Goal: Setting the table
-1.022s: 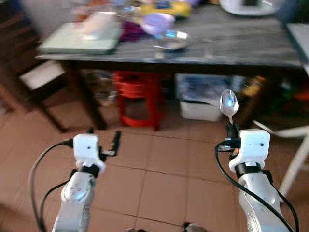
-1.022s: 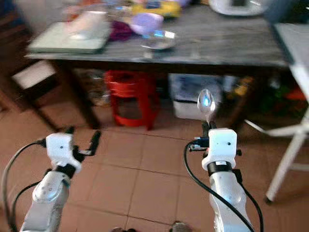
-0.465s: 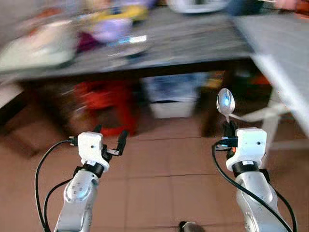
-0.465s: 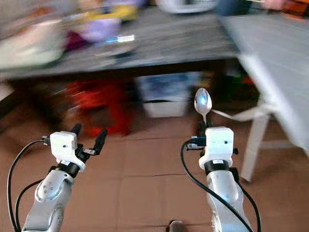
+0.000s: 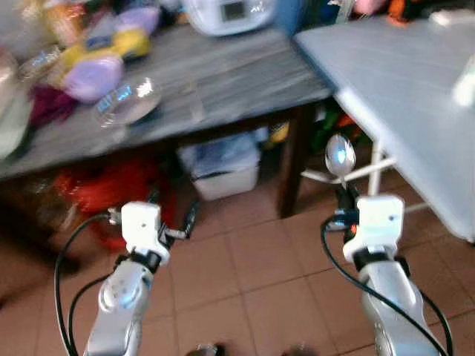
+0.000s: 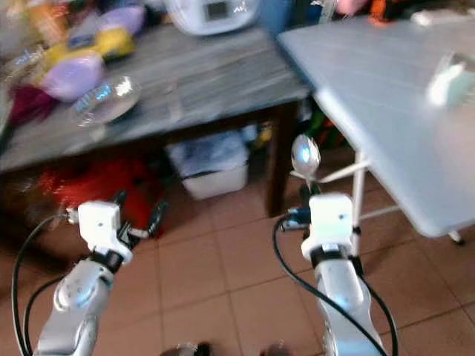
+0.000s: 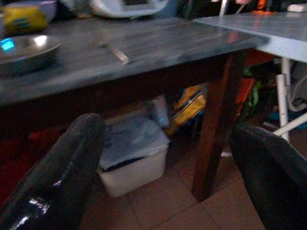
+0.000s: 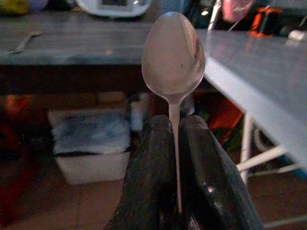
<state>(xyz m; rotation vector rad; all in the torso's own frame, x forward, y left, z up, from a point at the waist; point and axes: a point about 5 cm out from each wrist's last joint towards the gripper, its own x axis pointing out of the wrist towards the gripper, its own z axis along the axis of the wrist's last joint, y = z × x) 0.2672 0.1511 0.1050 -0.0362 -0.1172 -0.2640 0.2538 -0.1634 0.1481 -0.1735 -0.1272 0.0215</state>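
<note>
Right gripper (image 8: 175,139) pinches the spoon (image 5: 340,156) by its handle, bowl pointing forward, long axis about level. Left gripper (image 5: 172,215) hangs spread wide and empty. Ahead at two o'clock of the spoon, nearer the right arm, lies the white table (image 5: 401,74); at eleven o'clock, farther off, the cluttered grey table (image 5: 223,70).

Domestic interior, evidently a kitchen or dining area of a lived-in home. Floor of terracotta tiles (image 5: 260,282). A dark wooden table (image 5: 223,74) carries household clutter: a metal bowl (image 5: 128,102), a purple bowl (image 5: 93,76) and a white countertop appliance (image 5: 226,13). A plastic storage bin (image 5: 223,167) sits beneath it. A white folding table (image 5: 401,81) stands alongside.
</note>
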